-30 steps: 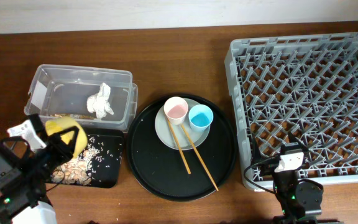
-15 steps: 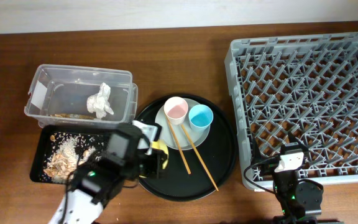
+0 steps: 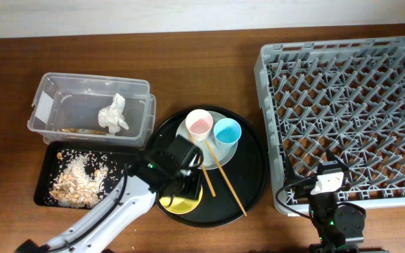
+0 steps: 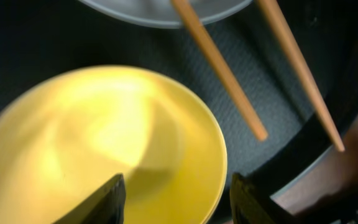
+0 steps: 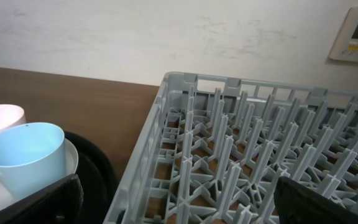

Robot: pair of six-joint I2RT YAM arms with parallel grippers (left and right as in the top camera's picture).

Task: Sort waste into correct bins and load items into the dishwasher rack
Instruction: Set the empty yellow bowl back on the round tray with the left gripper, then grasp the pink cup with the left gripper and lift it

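The sorting of the waste looks finished, as far as can be judged. The white tissue (image 3: 113, 113) lies inside the clear tub (image 3: 48, 91). Beside it on the tub floor is a thin brownish strip (image 3: 76, 131) that may be the wrapper, but it is too small to be sure. The food scraps (image 3: 76, 181) are spread in the shallow black tray (image 3: 118, 193), which stands on the table (image 3: 188, 63) just in front of the tub.

The loading has not started. The rack (image 3: 350, 112) on the right holds nothing. All the dishes are on the round black tray (image 3: 248, 176): the pink cup (image 3: 198, 124) and the blue cup (image 3: 227, 131) stand on the plate (image 3: 188, 151), and the two chopsticks (image 3: 213, 165) lie partly across the plate, pointing to the front edge.

The yellow bowl (image 4: 104, 149) looks empty and sits on the round tray near its front edge. The left end effector (image 4: 176, 193) is directly above it. Its fingers (image 4: 110, 199) stand well apart, one over the inside of the bowl and one outside the rim, so they do not pinch it.

The right end effector (image 5: 178, 186) is spread wide and holds nothing, near the front left corner of the rack.

What is left, I think, is to carry the bowl, the plate, both cups and the chopsticks into the rack.
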